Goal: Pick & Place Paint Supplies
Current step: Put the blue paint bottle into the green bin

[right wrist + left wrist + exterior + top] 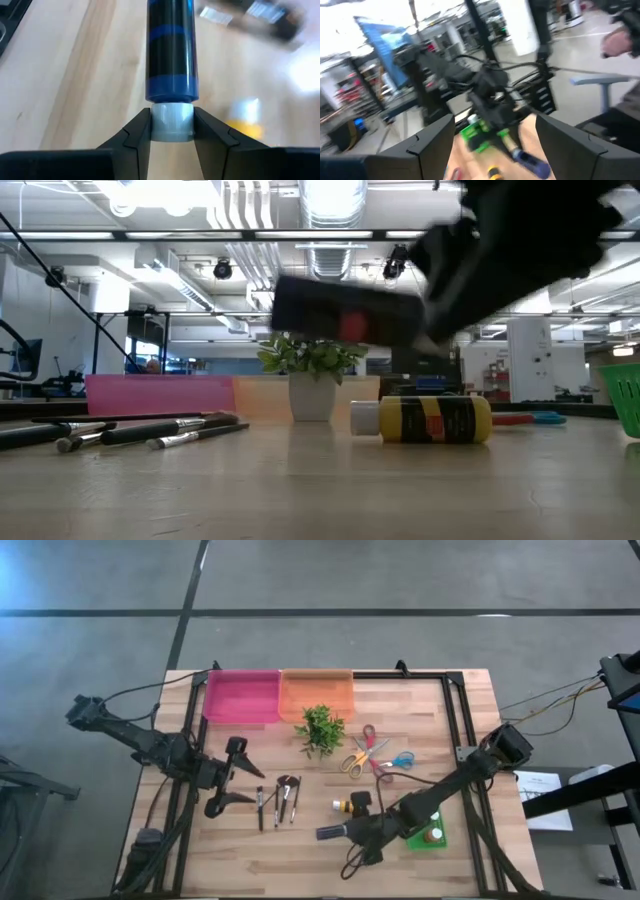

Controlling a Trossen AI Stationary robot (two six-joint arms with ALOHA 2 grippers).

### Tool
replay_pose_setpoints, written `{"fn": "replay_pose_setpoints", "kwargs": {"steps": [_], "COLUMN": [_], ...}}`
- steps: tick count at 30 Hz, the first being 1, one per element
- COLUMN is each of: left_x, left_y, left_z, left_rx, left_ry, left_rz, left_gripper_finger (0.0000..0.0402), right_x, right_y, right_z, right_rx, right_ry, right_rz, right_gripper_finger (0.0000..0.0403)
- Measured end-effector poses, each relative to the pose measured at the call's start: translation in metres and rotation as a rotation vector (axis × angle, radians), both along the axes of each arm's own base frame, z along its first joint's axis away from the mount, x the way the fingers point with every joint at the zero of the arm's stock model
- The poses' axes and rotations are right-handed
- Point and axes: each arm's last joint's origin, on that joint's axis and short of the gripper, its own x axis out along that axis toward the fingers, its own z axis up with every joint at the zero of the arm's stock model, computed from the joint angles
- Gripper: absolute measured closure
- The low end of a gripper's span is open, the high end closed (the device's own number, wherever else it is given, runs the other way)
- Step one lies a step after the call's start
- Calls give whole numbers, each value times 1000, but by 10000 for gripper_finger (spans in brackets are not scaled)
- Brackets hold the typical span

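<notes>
I'm looking down on a pale wooden tabletop [300, 850] set on a grey concrete floor [400, 575]. From table height the room behind is an open workshop with bright ceiling lights.

Along the far edge sit a pink bin [242, 696] and an orange bin [316, 694] side by side, with a leafy green plant [321, 729] in a white pot just in front of the orange one. Scissors [375, 754] lie to the right of the plant. A cluster of dark-handled brushes [278, 800] lies left of centre. The yellow tube [348, 806] lies on its side near the middle of the tabletop, and a green basket [427, 832] holding small bottles sits on the right, under the right arm.

My right gripper [171, 131] has its jaws closed on the white cap of the dark tube [170, 50], a black tube with blue bands. From overhead this tube [332, 832] points left from the jaws, just in front of the yellow tube, and from table height it is clear of the surface.

My left gripper [238, 776] waits beside the brushes with its jaws spread wide, holding nothing.
</notes>
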Motion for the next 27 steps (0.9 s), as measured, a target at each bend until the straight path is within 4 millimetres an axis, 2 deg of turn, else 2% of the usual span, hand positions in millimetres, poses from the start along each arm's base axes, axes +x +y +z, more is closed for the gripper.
{"fn": "replay_pose_setpoints", "kwargs": {"steps": [6,10,15,21,27], "left_x": [24,41,62,87,101], "left_y": [-11,-18,-28,-38,-41], "left_z": [-8,-3,-6,-10,-17], "left_rx": [40,44,83,113,144], "left_ry": [-4,-4,90,178,294], "left_rz": [-17,-17,-20,-12,81], "left_gripper_finger": [115,115,115,115,115], "right_x": [24,34,44,48,43], "right_y": [-3,-13,-23,-22,-21], "right_z": [42,58,76,93,110], "right_rx": [-164,-237,-305,-318,-358], "right_ry": [-143,-143,-172,-214,-250], "right_rz": [37,32,19,39,19], "right_gripper_finger": [294,294,294,294,294]}}
